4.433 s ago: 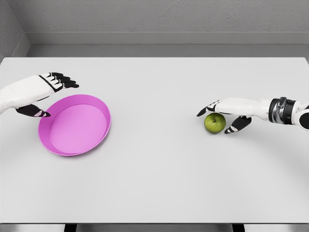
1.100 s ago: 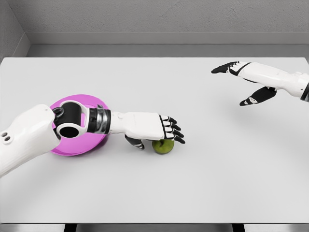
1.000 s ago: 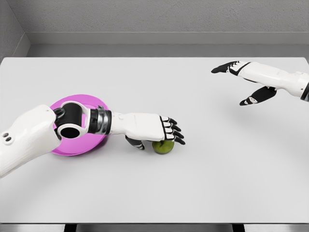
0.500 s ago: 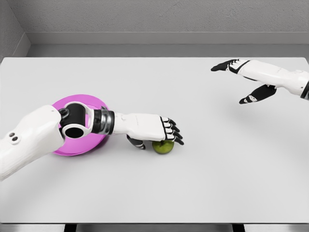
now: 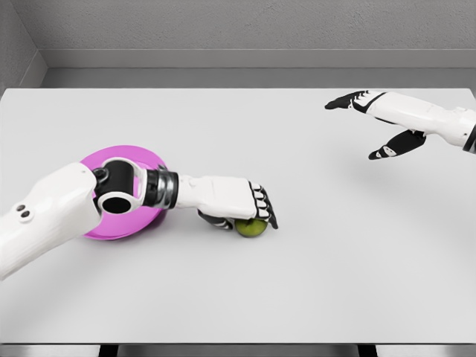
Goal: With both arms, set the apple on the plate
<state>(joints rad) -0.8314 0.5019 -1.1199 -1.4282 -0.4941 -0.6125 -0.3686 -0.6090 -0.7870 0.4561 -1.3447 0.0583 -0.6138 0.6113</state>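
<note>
The left hand (image 5: 236,204) is down over the green apple (image 5: 251,227) on the white table (image 5: 297,282), fingers curling over its top and thumb tucked beside it; it looks like a grasp, though the palm hides how firm the contact is. The apple sits on the table, near the pink plate (image 5: 141,159) but clearly outside it. The right hand (image 5: 372,119) hovers far off at the upper right, fingers spread, holding nothing. Lifting and placing on the plate remain to be done.
</note>
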